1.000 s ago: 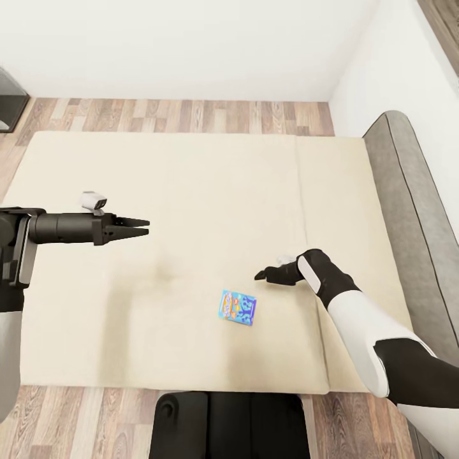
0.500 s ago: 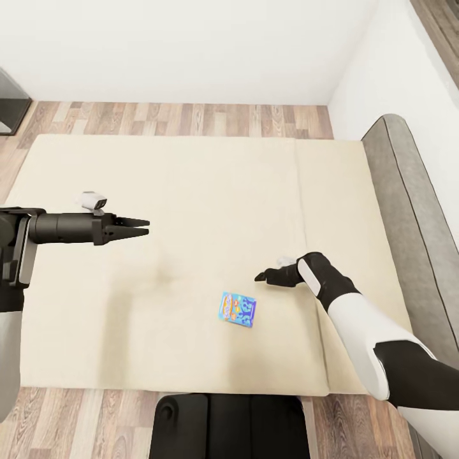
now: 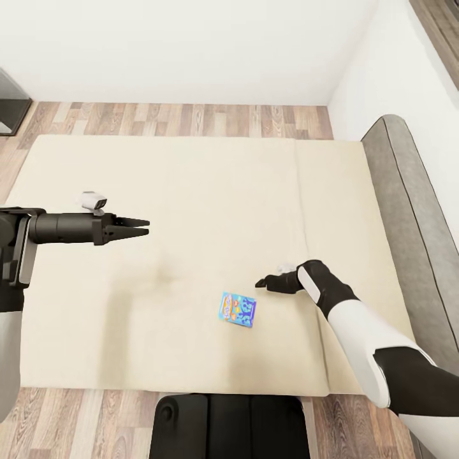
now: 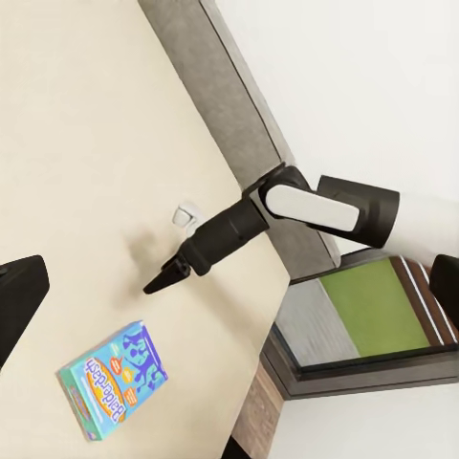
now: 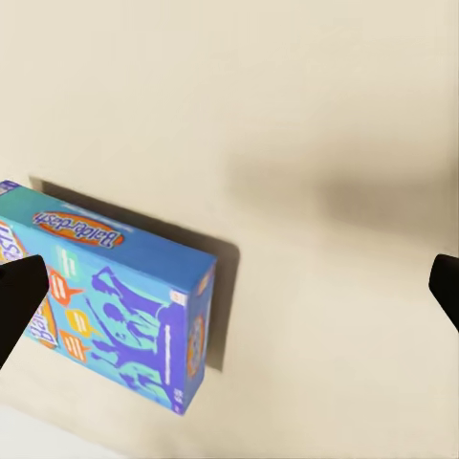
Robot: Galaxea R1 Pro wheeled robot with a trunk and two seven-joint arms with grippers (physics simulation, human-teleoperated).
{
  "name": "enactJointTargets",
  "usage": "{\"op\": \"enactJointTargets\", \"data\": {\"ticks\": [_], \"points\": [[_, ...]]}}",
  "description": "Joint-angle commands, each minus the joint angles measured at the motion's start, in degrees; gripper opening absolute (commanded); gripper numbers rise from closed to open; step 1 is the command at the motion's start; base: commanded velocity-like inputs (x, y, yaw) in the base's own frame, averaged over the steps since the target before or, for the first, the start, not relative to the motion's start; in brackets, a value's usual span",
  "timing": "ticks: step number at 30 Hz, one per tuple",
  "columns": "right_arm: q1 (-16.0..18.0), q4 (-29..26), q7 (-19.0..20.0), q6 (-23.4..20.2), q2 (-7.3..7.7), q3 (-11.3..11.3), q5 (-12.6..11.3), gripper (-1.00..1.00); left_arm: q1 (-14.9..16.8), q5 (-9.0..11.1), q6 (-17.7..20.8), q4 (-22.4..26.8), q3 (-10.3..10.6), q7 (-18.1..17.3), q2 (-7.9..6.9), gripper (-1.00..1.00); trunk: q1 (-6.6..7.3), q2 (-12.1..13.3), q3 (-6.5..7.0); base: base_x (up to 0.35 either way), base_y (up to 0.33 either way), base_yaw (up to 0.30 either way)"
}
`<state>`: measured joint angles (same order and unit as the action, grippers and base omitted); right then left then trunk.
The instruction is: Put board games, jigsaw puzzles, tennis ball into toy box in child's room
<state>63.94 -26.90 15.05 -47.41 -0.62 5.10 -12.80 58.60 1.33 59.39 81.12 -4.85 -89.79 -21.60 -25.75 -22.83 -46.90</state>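
The wide low bed with its two-part beige mattress and grey headboard fills the room's corner. On the mattress near its front edge lies the small flat blue printed board game box. The right gripper hovers just beside that box, fingers spread apart (right wrist view). The left gripper hangs well apart from the box, fingers together.

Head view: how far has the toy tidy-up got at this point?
Nothing looks done: the flat blue printed game box lies ungrasped on the beige two-part mattress. In hand: the right pincer, fingers apart in the right wrist view, hovers just beyond the box. The left pincer hangs empty over the mattress. Left: grasping this box, carrying it off, and every other toy.
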Motion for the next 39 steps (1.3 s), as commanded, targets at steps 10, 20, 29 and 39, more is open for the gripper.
{"op": "enactJointTargets", "data": {"ticks": [10, 20, 29, 39], "points": [[-0.5, 3.4, -0.1, 2.2, 0.1, 0.3, -0.4, 1.0, 0.0, 0.0, 0.6, 0.0, 0.0, -0.2, -0.07, 1.0, -0.03, -0.1, -0.06, 0.0, 0.0, 0.0], [-0.6, 4.0, -0.2, 3.3, 0.02, 0.3, -0.4, 1.0, 0.0, 0.0, 0.6, 0.0, 0.0, -0.2, -0.11, 1.0, -0.03, -0.1, -0.06, 0.0, 0.0, 0.0], [-1.4, 4.2, -0.2, 4.6, -0.08, 0.3, -0.4, 1.0, 0.0, 0.0, 0.6, 0.0, 0.0, -0.2, -0.11, 1.0, -0.03, -0.1, -0.06, 0.0, 0.0, 0.0], [-1.8, 4.2, -0.2, 5.1, -0.16, 0.3, -0.4, 1.0, 0.0, 0.0, 0.6, 0.0, 0.0, -0.2, -0.11, 1.0, -0.03, -0.1, 0.29, 0.0, 0.0, 0.0]]}}
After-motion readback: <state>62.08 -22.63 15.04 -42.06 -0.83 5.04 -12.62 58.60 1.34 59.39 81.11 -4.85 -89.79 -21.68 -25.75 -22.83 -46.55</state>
